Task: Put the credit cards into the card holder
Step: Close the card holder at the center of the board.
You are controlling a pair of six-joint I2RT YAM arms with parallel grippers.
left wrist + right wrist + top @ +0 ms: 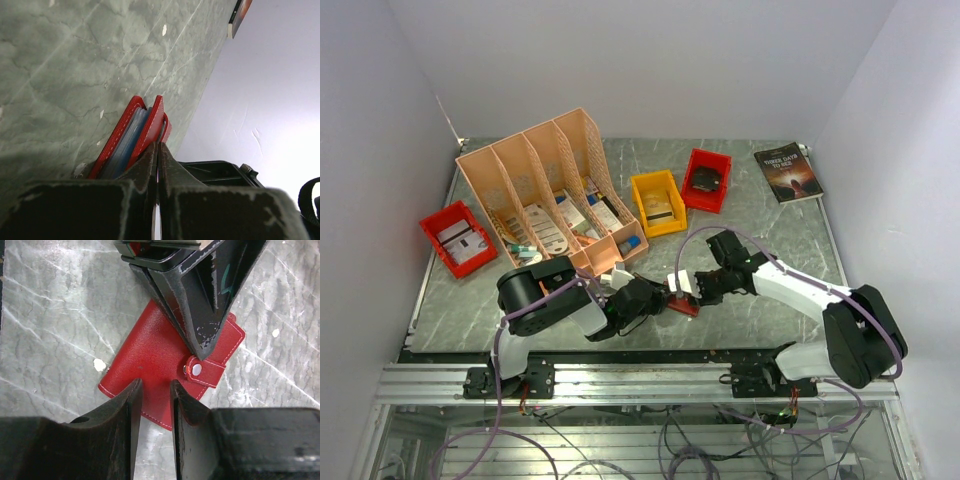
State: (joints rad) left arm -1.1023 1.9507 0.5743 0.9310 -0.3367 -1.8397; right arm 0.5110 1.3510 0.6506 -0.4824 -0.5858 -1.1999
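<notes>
A peach-coloured file organiser [535, 150] is seen laid at the back left of a grey marbled tabletop [460, 300], its slots holding mixed small items. A red bin [428, 232] is set to its left, a yellow bin [642, 195] and a second red bin [712, 158] to its right. A dark paperback [788, 172] is placed near the far right corner, and the scene is enclosed by white walls [650, 60].

Two red bins [457, 238], one yellow bin [658, 203], one rack [545, 180], one book [788, 171], one card holder [155, 355], perhaps one card [126, 146]
</notes>
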